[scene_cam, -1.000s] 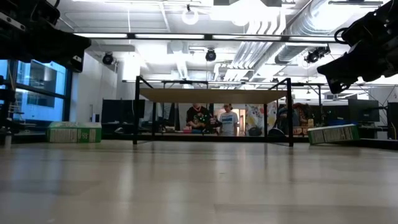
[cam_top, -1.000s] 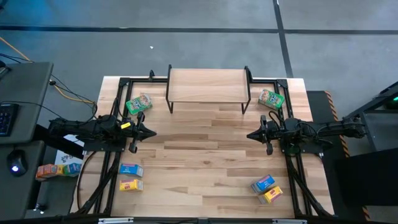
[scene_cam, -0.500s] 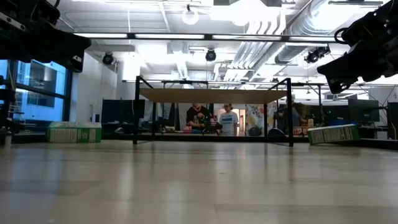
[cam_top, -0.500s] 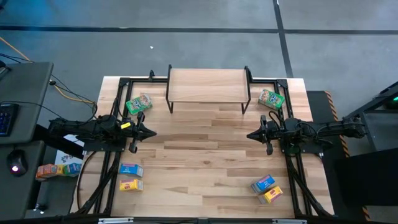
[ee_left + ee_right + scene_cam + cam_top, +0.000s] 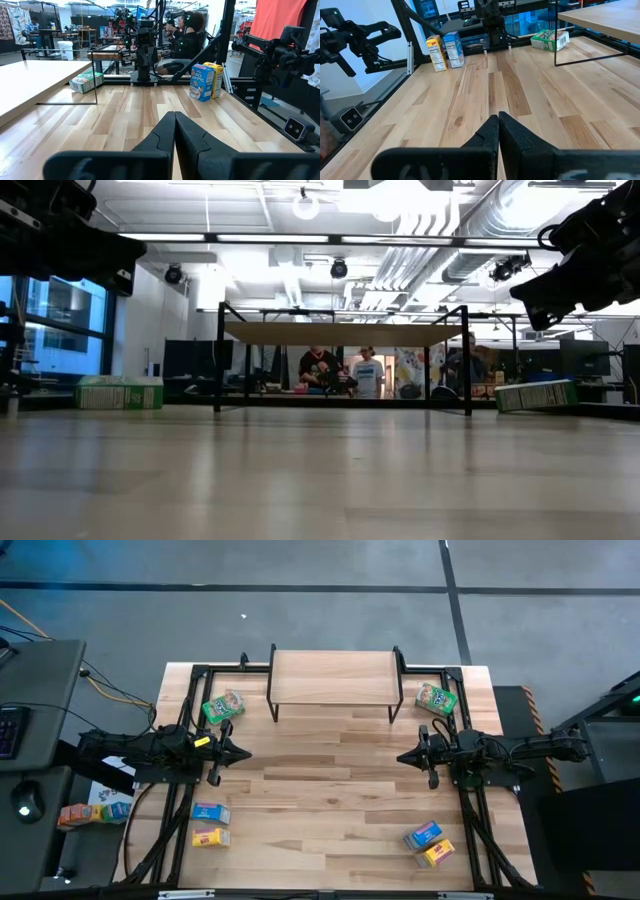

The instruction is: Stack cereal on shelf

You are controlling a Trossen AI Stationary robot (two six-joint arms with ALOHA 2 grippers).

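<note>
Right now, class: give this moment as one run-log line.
left end effector shut, idle | right end effector shut, idle | shelf bare | cereal boxes all on table

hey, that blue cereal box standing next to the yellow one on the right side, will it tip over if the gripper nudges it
Probably. The blue cereal box stands upright on a narrow base, touching the yellow box, so a high push would likely topple it. It looks like thin cardboard, probably light, so it may slide on the smooth wooden table and dent if squeezed.

open-plan lab: exposed ceiling ducts, desks, seated person.
</note>
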